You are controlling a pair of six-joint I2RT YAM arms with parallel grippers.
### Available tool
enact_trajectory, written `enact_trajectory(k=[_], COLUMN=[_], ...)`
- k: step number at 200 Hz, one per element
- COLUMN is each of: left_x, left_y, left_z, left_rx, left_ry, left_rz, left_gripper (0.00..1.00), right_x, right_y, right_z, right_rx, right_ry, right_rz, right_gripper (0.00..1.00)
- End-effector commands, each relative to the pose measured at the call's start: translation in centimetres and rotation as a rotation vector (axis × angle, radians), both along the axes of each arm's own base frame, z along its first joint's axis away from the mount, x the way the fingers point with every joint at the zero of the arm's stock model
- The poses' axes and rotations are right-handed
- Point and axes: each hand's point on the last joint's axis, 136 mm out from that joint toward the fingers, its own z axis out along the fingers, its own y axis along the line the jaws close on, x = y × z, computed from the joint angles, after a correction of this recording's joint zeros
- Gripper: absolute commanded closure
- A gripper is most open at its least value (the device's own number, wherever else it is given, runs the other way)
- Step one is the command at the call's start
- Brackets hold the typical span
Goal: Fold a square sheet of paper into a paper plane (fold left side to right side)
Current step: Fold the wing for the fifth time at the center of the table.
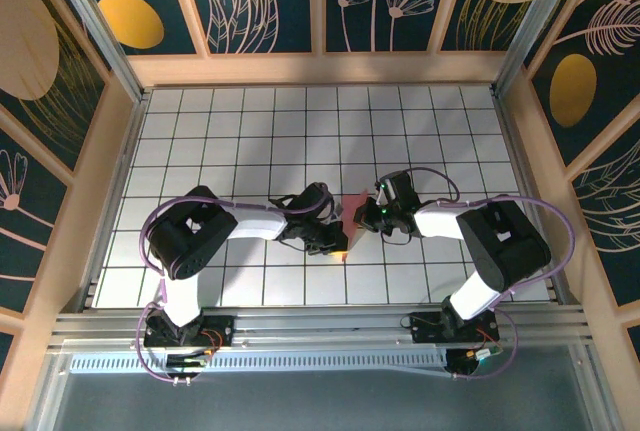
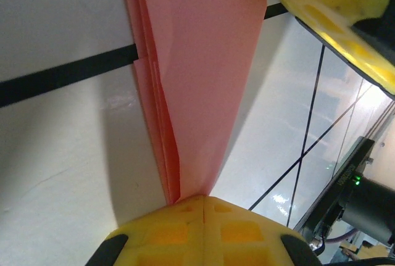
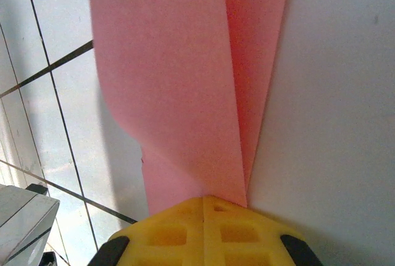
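Note:
The paper plane [image 1: 354, 207] is a narrow salmon-pink folded strip with layered flaps, held just above the white tiled table between both arms near the middle. In the left wrist view the paper plane [image 2: 197, 81] tapers down into my left gripper [image 2: 203, 199], whose yellow jaws are shut on its tip. One of the right gripper's yellow fingers [image 2: 333, 7] shows at the far end. In the right wrist view the paper plane [image 3: 173, 81] shows an upper flap bulging over a lower layer, and my right gripper [image 3: 203, 199] is shut on that end. From above, the left gripper [image 1: 340, 243] and right gripper [image 1: 362, 219] nearly touch.
The table [image 1: 250, 131] is white tile with black grid lines, boxed in by wooden walls [image 1: 110, 151] on the sides and back. An aluminium rail [image 1: 320, 326] runs along the near edge. The right arm's dark body [image 2: 361, 201] with a green light stands close to the left gripper.

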Motion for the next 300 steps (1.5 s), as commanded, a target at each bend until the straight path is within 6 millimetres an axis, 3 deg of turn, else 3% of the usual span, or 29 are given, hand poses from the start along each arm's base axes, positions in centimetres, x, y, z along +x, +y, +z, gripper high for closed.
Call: enact_trajectory(k=[1,33,58,122,237,300], left_x=[-0.8,-0.7,-0.6,-0.8,-0.3,-0.4], left_y=[3.1,3.9,4.3,5.4,5.6,5.8], left_z=[-3.7,-4.1,-4.2,-4.8,-4.7,-4.9], left_rx=[0.210,0.255,0.285,0.339,0.374,0.384], left_ry=[0.026,0.017,0.004,0.003,-0.019,-0.015], left_rz=[0.015,0.021,0.018,0.010,0.004,0.001], left_gripper=[1.00,1.00,1.00,1.00,1.00,1.00], right_x=[-1.7,-0.2,-0.5,-1.9,1.6,2.3], right_y=[-1.2,-0.4,-0.7,0.2,1.0,0.1], right_z=[-0.9,3.3,4.4,3.5,2.8,0.9], right_rx=[-0.062,0.030,0.043,0.098,0.052,-0.012], right_ry=[0.046,-0.092,-0.141,-0.148,-0.192,-0.159], right_rz=[0.008,0.017,0.028,0.085,0.096,0.085], right_gripper=[1.00,1.00,1.00,1.00,1.00,1.00])
